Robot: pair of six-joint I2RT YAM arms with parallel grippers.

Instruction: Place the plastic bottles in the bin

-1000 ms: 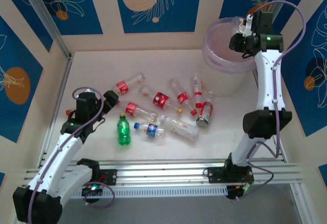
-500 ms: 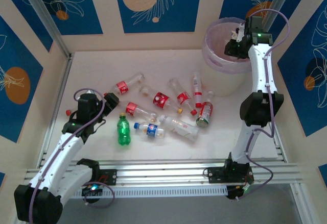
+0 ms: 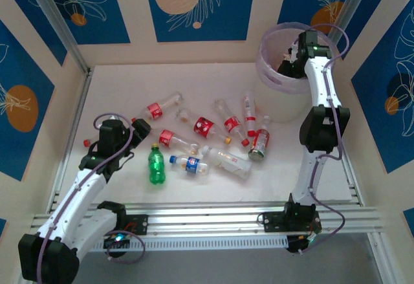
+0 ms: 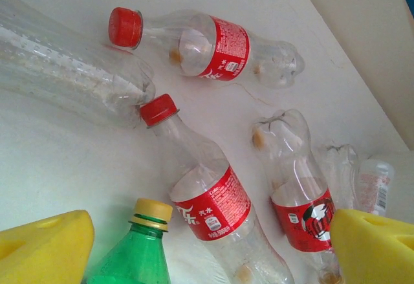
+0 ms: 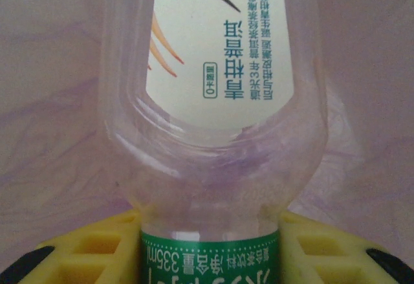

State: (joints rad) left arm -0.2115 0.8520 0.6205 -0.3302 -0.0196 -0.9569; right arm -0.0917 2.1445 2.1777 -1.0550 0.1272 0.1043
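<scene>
Since a second ago the right arm has swung left and dipped, so we now find the right gripper [image 3: 289,64] down inside the bin [image 3: 264,56] rather than over its right rim. The left arm has barely stirred, and the bottles on the table lie as they did.

Nearest to us, an aluminium rail [image 3: 207,218] runs along the table's near edge. Just beyond it on the left, the left gripper [image 3: 140,127] hangs over the left end of the scatter. Its yellow fingers [image 4: 42,248] are spread wide and grip nothing.

From its wrist we look down on a green bottle [image 4: 136,258] with a yellow cap. Just right of it lies a red-labelled bottle [image 4: 210,200] whose red cap touches a large clear bottle [image 4: 65,70]. A second red-capped bottle [image 4: 217,48] lies beyond these, and a crumpled one [image 4: 297,187] lies to the right.

From above, a blue-labelled bottle [image 3: 189,162] lies just right of the green one, with a clear bottle [image 3: 231,162] further right. Behind them the remaining red-labelled bottles [image 3: 204,127] fan across the middle of the table, several of them touching.

Farthest off, in the far right corner, stands the bin, a wide translucent pale pink tub with a thick rolled rim. Inside it the right gripper's yellow fingers pinch a clear held bottle [image 5: 213,135] at its green band. Above the band the bottle carries a white printed label, and the pink wall is close behind it.
</scene>
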